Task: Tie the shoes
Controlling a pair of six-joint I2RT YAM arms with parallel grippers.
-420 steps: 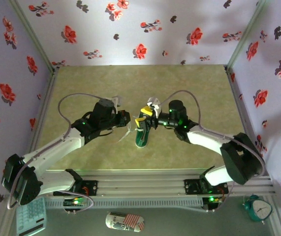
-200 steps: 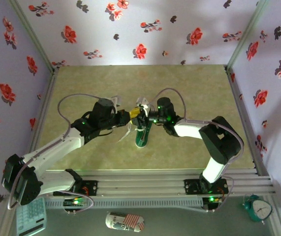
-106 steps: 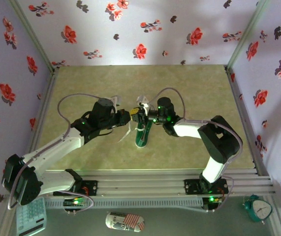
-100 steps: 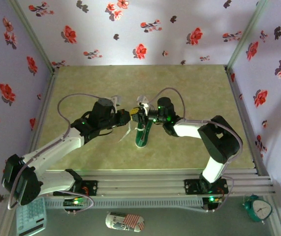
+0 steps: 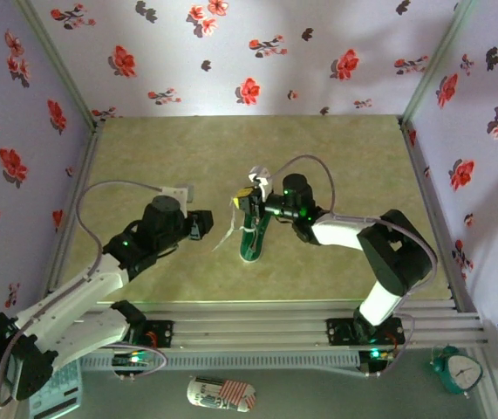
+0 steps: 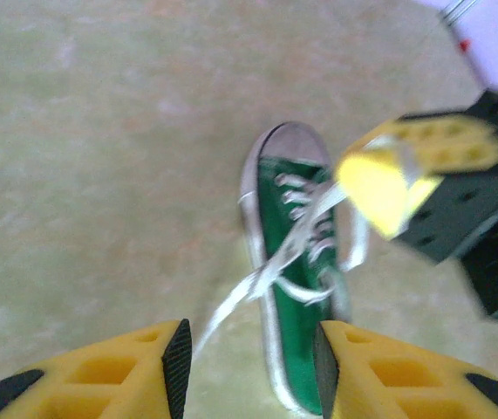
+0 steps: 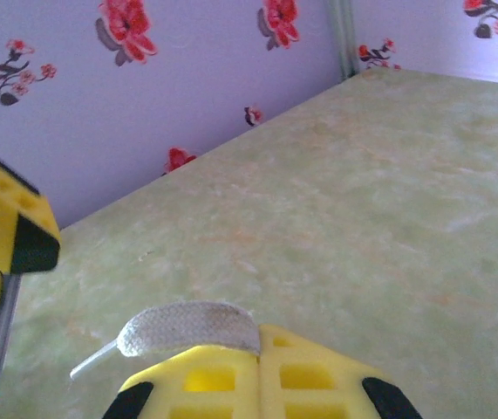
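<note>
I am holding the left gripper (image 6: pixel 249 358) half open, empty, at 9 o'clock of the sneaker (image 5: pixel 252 244); the right gripper (image 5: pixel 247 200) is pinching, it seems, a lace (image 7: pixel 187 326), with bare table (image 5: pixel 336 166) around.

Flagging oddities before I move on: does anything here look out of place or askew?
Nothing spilled or damaged. The shoe sits on its sole, untied: one lace trails loose onto the table toward the open left hand, and another lace end is pinched in the shut right hand above it.
</note>
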